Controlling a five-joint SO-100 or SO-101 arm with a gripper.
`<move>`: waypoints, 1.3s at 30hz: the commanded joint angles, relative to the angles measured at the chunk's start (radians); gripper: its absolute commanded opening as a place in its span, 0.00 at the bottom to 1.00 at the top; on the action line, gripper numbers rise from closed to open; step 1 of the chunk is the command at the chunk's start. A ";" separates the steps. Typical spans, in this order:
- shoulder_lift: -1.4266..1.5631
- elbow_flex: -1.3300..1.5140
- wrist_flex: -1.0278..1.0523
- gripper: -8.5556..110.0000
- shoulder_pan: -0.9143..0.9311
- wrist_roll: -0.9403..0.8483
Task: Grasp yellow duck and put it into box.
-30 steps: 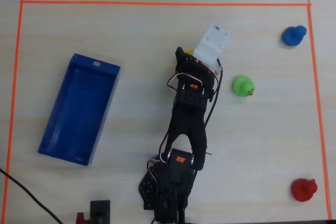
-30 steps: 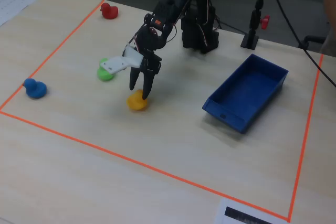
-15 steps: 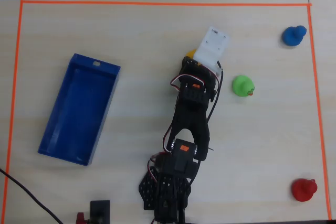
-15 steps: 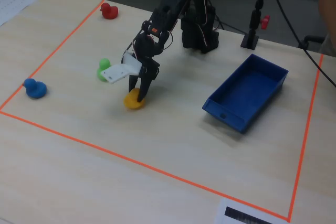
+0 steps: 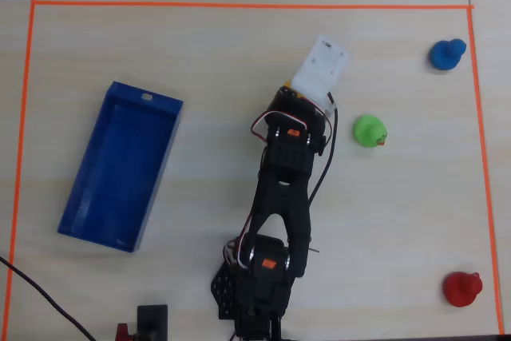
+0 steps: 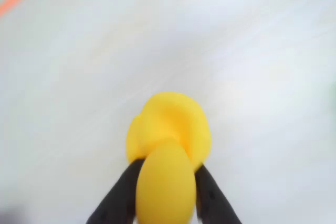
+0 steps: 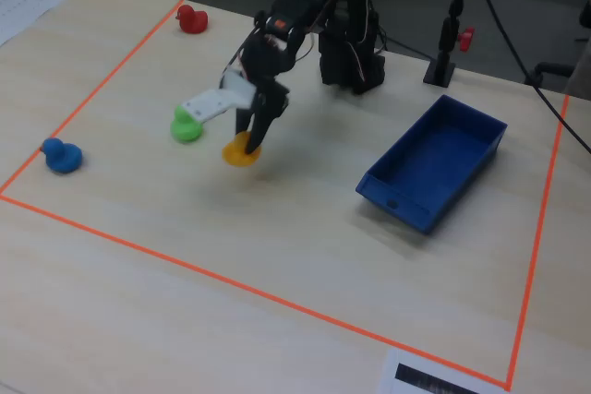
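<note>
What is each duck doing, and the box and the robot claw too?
yellow duck: pinched in the claw.
gripper: shut on the yellow duck.
green duck: sitting on the table, untouched.
blue duck: on the table by the orange tape.
red duck: on the table, untouched.
box: open, empty.

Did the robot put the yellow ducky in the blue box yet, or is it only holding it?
Only holding it. The grab looks done: in the wrist view the black hand is shut on the small rounded yellow toy duck. In the fixed view the duck is near the table, apart from the long shallow blue box, which looks empty. Carrying it across and dropping it in is left.
</note>
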 commanded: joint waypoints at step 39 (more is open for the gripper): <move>-0.347 -0.574 0.598 0.20 -1.250 0.379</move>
